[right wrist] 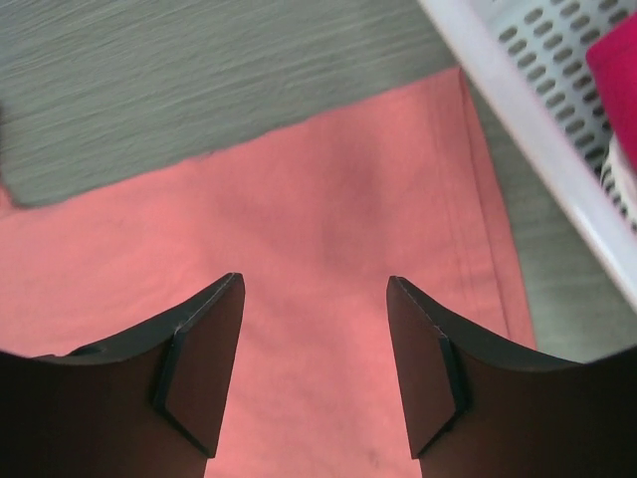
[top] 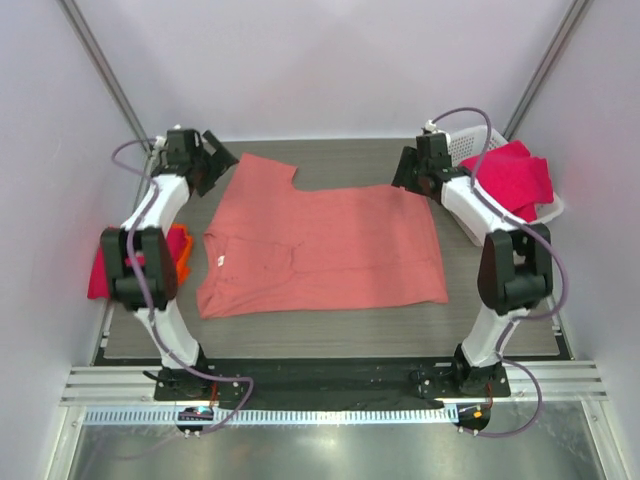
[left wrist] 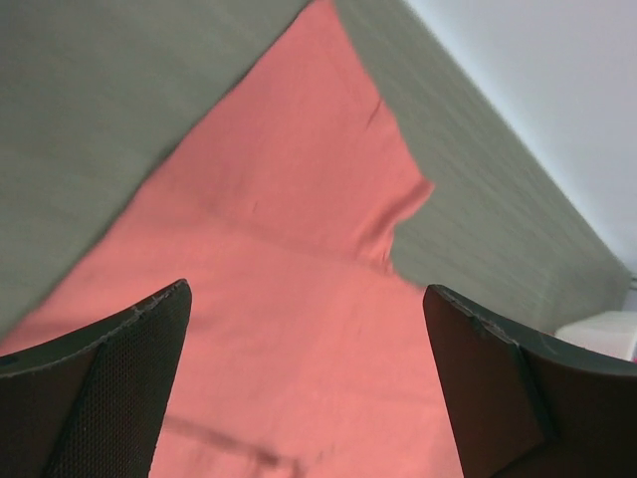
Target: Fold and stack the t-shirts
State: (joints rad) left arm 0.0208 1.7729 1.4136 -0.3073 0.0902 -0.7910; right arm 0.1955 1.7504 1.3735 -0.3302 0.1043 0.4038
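A salmon-pink t-shirt (top: pixel 320 245) lies spread flat across the middle of the table, its small white neck label (top: pixel 220 262) toward the left. My left gripper (top: pixel 222 160) hovers open over the shirt's far left sleeve (left wrist: pixel 328 169), with nothing between its fingers. Over the shirt's far right corner (right wrist: pixel 438 179), my right gripper (top: pixel 405 178) is also open and empty. A crimson-red t-shirt (top: pixel 515 180) is heaped in the basket at the right. More crimson cloth (top: pixel 97 272) sits at the table's left edge, partly hidden by the left arm.
A white plastic mesh basket (top: pixel 470 145) stands at the back right, its rim (right wrist: pixel 518 110) close to my right gripper. An orange cloth (top: pixel 180 245) lies beside the crimson one at the left. Bare grey table (top: pixel 340 160) shows behind the shirt.
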